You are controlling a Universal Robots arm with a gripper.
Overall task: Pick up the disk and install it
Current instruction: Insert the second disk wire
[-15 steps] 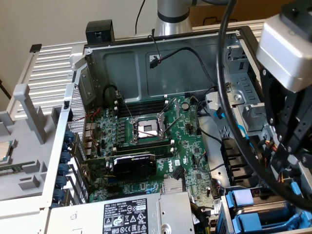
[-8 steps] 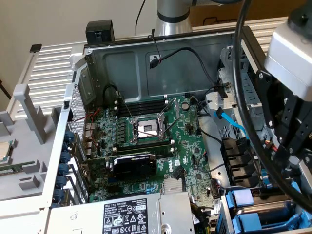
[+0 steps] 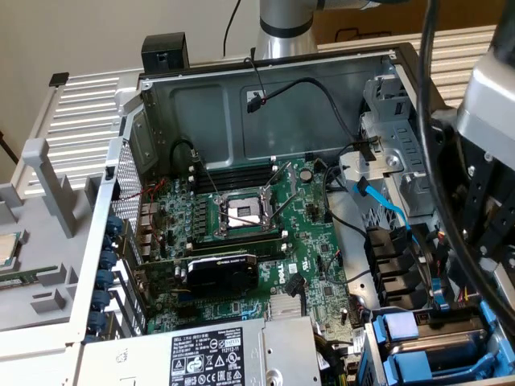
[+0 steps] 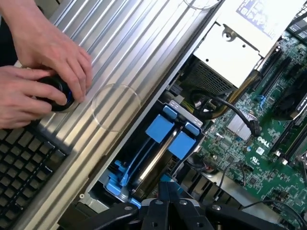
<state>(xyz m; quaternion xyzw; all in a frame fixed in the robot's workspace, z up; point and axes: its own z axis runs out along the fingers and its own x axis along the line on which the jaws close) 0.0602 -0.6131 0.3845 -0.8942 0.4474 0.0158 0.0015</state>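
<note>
Disk (image 4: 156, 158) with blue rails seated in drive bay (image 3: 426, 342), gripper (image 4: 165, 203) fingers clenched still well above it and off to the side, hands (image 4: 41, 72) on black knob (image 4: 57, 93).

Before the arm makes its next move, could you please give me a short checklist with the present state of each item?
1. Gripper shut: ok.
2. Gripper is at the disk: not yet, still well above and off to the side of its blue rails.
3. Disk sits in the drive bay at the case corner: ok, standing on edge between blue holders.
4. Disk fully seated: cannot tell.
5. Person's hands away from the case: ok, they rest on a black knob beside a keyboard.
6. Blue cable away from the bay: cannot tell.
</note>
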